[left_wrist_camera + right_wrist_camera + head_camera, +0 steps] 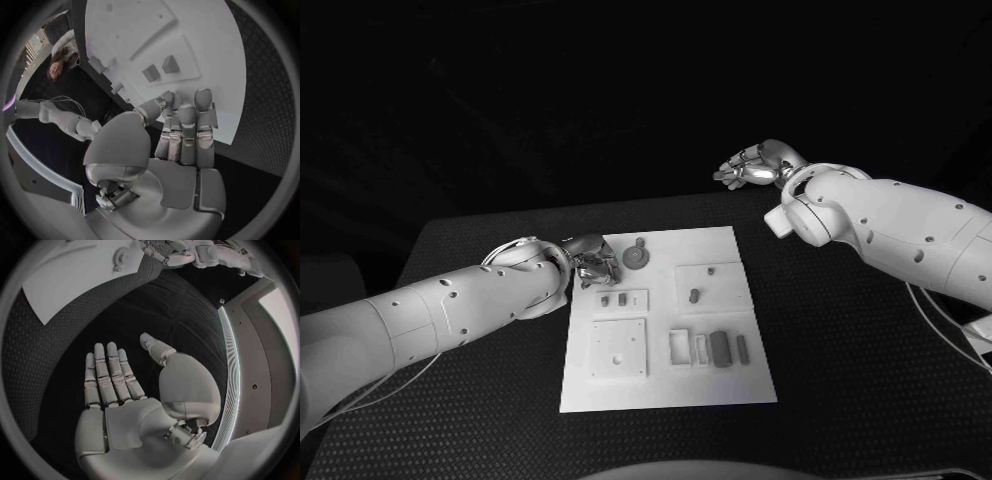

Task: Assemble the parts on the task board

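Observation:
The white task board lies in the middle of the black table. A round toothed part lies at its far end. Small dark parts lie beside empty white trays nearer me, and two small blocks stand on a raised plate. My left hand hovers at the board's far left edge, fingers close together and pointing onto the board, thumb tip against the first finger; whether anything is pinched there is hidden. My right hand is raised beyond the table's far right, away from the board, part open with fingers side by side and nothing in it.
Black textured table surrounds the board on all sides. The right wrist view shows a corner of the board and the left hand far off. The right forearm hangs over the table's right side.

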